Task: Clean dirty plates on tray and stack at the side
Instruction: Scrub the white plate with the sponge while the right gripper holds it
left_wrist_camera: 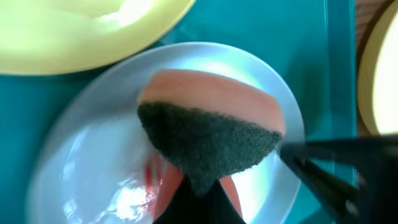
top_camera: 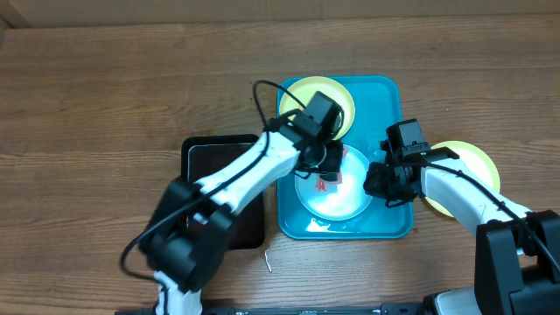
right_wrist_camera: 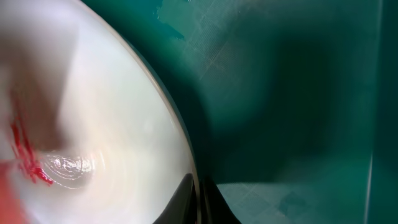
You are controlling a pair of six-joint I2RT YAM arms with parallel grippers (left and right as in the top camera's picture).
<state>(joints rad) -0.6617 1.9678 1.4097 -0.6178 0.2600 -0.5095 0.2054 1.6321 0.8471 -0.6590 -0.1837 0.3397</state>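
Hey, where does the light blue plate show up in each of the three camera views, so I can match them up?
Overhead: the light blue plate lies in the lower half of the turquoise tray, between the two arms.
Left wrist: it fills the centre, partly under the sponge.
Right wrist: it is the pale curved surface on the left.
Shared landmark: the turquoise tray floor beside the plate.

a black tray [top_camera: 248,219] lies on the wooden table [top_camera: 105,96], a white scrap [top_camera: 268,261] nearby.
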